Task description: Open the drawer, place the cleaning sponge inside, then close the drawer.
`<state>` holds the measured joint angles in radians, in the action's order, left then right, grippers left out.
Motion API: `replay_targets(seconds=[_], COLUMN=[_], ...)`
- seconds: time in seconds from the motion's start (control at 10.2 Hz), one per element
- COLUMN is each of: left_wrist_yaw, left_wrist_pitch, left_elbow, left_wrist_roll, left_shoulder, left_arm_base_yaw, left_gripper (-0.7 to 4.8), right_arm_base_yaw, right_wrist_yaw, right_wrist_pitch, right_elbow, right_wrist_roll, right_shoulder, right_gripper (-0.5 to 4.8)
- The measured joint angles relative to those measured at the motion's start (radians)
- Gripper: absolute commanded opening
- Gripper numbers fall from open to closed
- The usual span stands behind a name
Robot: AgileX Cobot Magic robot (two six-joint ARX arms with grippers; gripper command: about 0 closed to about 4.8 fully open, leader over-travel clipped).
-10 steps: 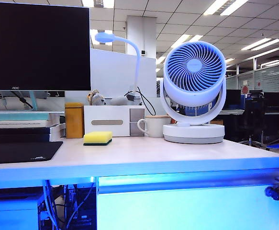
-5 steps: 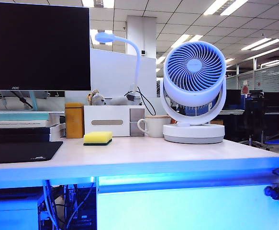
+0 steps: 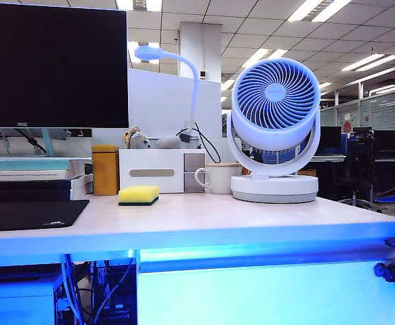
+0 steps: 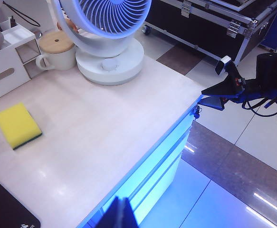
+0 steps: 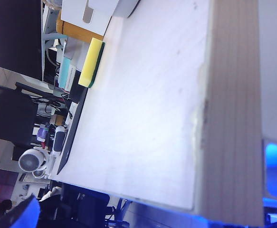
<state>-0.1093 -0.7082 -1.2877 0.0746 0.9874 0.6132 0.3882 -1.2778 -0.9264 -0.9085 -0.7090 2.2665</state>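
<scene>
Office ceiling panels and strip lights form the backdrop of the exterior view, with a pale wooden tabletop (image 3: 204, 220) across the middle. On it, from left to right: a black mat (image 3: 28, 215), an orange box (image 3: 105, 170), a white organizer (image 3: 160, 170), a mug (image 3: 217, 179) and a white fan (image 3: 275, 128). A black monitor (image 3: 53, 64) stands at the rear left, a white lamp (image 3: 177, 68) behind the organizer. The sponge (image 3: 138, 195), yellow over a thin dark green layer, lies flat in front of the organizer, between mat and mug, touching neither. Below the tabletop edge the drawer (image 3: 265, 291) shows its blue-lit white front, flush and closed, with a black knob (image 3: 389, 272) at its right edge. A dark part at the right border, just above the knob, belongs to the right gripper; the left gripper can't be made out.

Left wrist view, looking down on the tabletop corner: the sponge (image 4: 17, 125) lies near the organizer (image 4: 10, 71), well apart from the fan base (image 4: 109, 61). The left gripper (image 4: 120, 214) shows as a dark tip with its fingers pressed together, empty, above the lit drawer front (image 4: 159, 166). The right gripper (image 4: 224, 90) is off the tabletop corner beside the knob (image 4: 195, 112), its fingers spread and holding nothing.

Right wrist view, tilted: the tabletop (image 5: 143, 109) and its front edge fill the frame, with the sponge (image 5: 91, 62) far off near the organizer. The right gripper's own fingers are not clearly visible.
</scene>
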Motion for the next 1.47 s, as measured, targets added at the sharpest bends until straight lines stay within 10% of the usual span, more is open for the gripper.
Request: replay_targets(seconds=[1.47], left_wrist_yaw=[0.000], left_wrist_pitch=[0.000], left_elbow=[0.000], left_wrist_roll=[0.000], left_shoulder=[0.002], left_arm_base_yaw=[0.000], left_gripper=[-0.05], right_arm_base_yaw=[-0.031], right_wrist_yaw=[0.046], right_wrist_pitch=[-0.124], right_elbow=[0.011], right_wrist_roll=[-0.185], right_shoulder=[0.025], right_gripper=[4.79])
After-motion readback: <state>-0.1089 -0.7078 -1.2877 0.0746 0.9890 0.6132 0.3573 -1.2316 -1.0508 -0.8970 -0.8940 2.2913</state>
